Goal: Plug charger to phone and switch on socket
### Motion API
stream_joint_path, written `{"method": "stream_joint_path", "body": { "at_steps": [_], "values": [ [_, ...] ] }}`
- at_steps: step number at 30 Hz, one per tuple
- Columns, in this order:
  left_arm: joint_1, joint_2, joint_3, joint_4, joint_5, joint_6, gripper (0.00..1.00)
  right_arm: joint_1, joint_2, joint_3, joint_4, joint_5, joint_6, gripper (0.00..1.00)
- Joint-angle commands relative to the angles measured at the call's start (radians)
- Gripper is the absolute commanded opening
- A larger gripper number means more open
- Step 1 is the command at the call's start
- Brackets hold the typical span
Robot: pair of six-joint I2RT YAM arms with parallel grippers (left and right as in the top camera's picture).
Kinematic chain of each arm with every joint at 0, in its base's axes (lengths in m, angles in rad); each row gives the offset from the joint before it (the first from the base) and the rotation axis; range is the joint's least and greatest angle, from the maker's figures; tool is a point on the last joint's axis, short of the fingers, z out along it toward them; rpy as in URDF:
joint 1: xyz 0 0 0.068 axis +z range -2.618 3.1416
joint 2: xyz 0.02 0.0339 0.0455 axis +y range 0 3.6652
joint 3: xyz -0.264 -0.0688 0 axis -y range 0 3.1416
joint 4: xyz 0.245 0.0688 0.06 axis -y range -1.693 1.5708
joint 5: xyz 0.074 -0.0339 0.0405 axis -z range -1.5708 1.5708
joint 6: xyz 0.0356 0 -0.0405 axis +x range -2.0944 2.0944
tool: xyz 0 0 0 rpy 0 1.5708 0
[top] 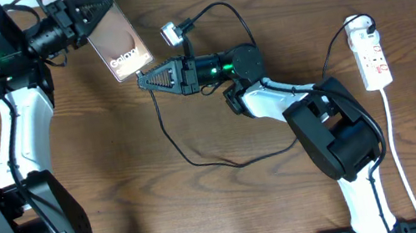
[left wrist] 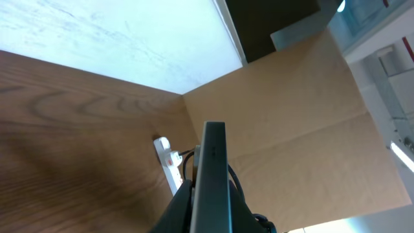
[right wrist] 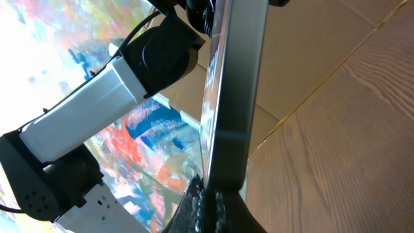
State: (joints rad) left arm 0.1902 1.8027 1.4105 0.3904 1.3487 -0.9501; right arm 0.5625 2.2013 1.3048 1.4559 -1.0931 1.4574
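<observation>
The left fingers (top: pixel 92 14) clamp the upper end of the phone (top: pixel 122 48) and hold it above the tabletop (top: pixel 208 218). Its long axis runs diagonally, so the free short end faces the right arm. The right fingers (top: pixel 144 77) are narrow and appear to pinch the tip of the charger (top: pixel 174 143), though the tip itself is hidden. They point left, just beside that free end. The right wrist view shows the phone's end directly ahead, touching or nearly so. The push probably needs the tip lined up with the phone's axis. The socket (top: pixel 372 55) lies well apart on the right arm's side, beyond that arm.
</observation>
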Motion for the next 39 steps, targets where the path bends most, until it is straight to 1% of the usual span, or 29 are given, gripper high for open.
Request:
{"method": "stream_joint_path", "body": {
  "at_steps": [1, 18, 20, 22, 26, 27, 28, 29, 31, 32, 34, 39],
  "values": [
    [-0.048, -0.024, 0.007, -0.007, 0.137, 0.023, 0.07, -0.011, -0.005, 0.015, 0.005, 0.212, -0.023, 0.01],
    [-0.050, -0.024, 0.007, -0.007, 0.151, 0.049, 0.07, -0.012, -0.005, 0.015, 0.005, 0.212, -0.023, 0.01],
    [-0.050, -0.024, 0.007, -0.007, 0.151, 0.060, 0.08, -0.012, -0.005, 0.015, 0.005, 0.211, -0.023, 0.04],
    [-0.049, -0.024, 0.007, -0.007, 0.151, 0.059, 0.07, -0.011, -0.005, 0.015, 0.005, 0.202, -0.023, 0.18],
    [-0.048, -0.024, 0.007, -0.007, 0.147, 0.060, 0.07, -0.011, -0.005, 0.015, -0.002, 0.172, -0.023, 0.35],
    [-0.045, -0.024, 0.007, -0.007, 0.142, 0.060, 0.07, -0.011, -0.005, 0.015, -0.002, 0.149, -0.023, 0.40],
    [-0.042, -0.024, 0.007, -0.007, 0.139, 0.060, 0.08, -0.011, -0.005, 0.015, -0.002, 0.134, -0.023, 0.51],
    [-0.040, -0.024, 0.007, -0.007, 0.137, 0.059, 0.07, -0.011, -0.005, 0.015, -0.002, 0.123, -0.023, 0.59],
    [-0.033, -0.024, 0.007, -0.007, 0.135, 0.060, 0.07, -0.011, -0.005, 0.015, -0.002, 0.106, -0.023, 0.70],
    [-0.030, -0.024, 0.007, -0.007, 0.135, 0.059, 0.08, -0.011, -0.005, 0.015, -0.002, 0.103, -0.023, 0.82],
    [-0.022, -0.024, 0.007, -0.007, 0.136, 0.059, 0.07, -0.011, -0.005, 0.015, -0.002, 0.100, -0.023, 0.99],
    [0.000, -0.024, 0.007, -0.015, 0.137, 0.059, 0.07, -0.011, -0.005, 0.015, -0.002, 0.099, -0.023, 0.99]
  ]
}}
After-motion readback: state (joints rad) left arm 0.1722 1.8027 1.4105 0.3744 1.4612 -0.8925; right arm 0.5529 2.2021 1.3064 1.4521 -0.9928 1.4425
